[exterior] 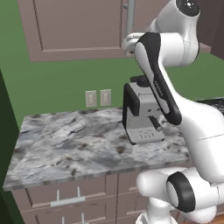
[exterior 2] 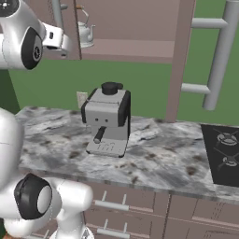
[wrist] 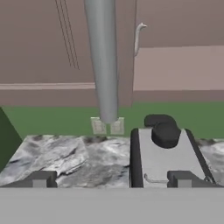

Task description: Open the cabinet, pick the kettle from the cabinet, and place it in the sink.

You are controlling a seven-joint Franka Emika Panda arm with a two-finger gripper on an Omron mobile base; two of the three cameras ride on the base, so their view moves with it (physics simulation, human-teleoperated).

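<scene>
The cabinet's right door (exterior 2: pixel 181 56) stands swung open, edge-on, its silver bar handle (exterior 2: pixel 218 56) facing out. The left door (exterior: pixel 74 26) is shut. Inside, on the cabinet floor, stands the small silvery kettle (exterior 2: pixel 85 31) with its thin arched handle; in the hand view only its curved spout (wrist: pixel 139 37) shows past the left door's edge. My gripper (wrist: pixel 112 180) is open and holds nothing. It hovers just in front of the left door's bar handle (wrist: pixel 103 61), left of the kettle and apart from it. The sink is out of view.
A boxy grey-and-black coffee machine (exterior 2: pixel 108 122) stands on the marble counter (exterior: pixel 65 144) right below my hand. A black stove top (exterior 2: pixel 225 151) lies at the counter's right end. Two wall outlets (exterior: pixel 98 98) sit on the green wall. Drawers (exterior: pixel 65 199) run under the counter.
</scene>
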